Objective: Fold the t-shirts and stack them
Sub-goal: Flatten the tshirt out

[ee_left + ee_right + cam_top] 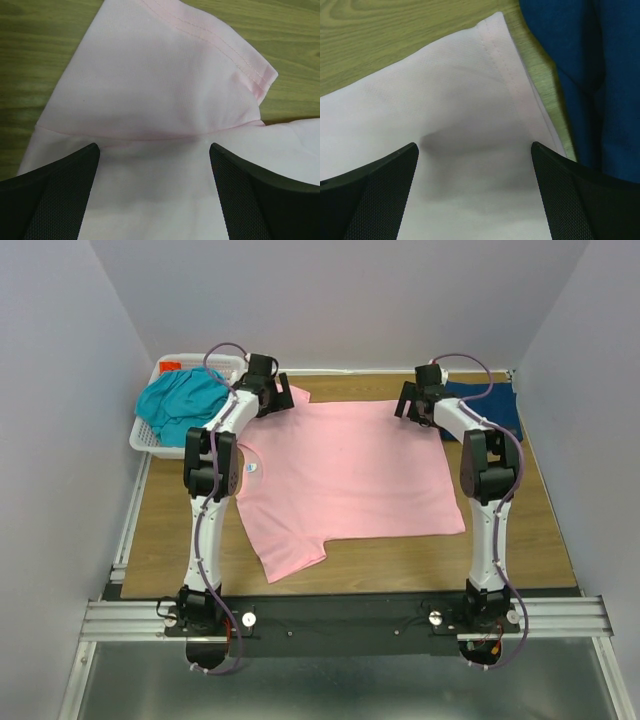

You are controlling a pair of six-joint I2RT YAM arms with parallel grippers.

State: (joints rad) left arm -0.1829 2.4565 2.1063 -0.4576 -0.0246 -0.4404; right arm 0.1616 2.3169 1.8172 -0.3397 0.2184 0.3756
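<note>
The light pink t-shirt (345, 475) lies spread flat on the wooden table, collar to the left. My left gripper (278, 398) is open, low over its far left sleeve (165, 75); cloth lies between the spread fingers (60, 195). My right gripper (412, 400) is open over the far right hem corner (490, 100), with pink cloth between its fingers (570, 195). The dark navy-blue t-shirt (490, 405) lies at the far right, beside the pink hem (590, 75). The teal t-shirt (185, 405) is bunched in the basket.
A white lattice basket (150, 440) stands at the far left corner, with something orange (172, 369) behind the teal tee. Grey walls close in on the left, back and right. An aluminium rail (340, 618) runs along the near edge.
</note>
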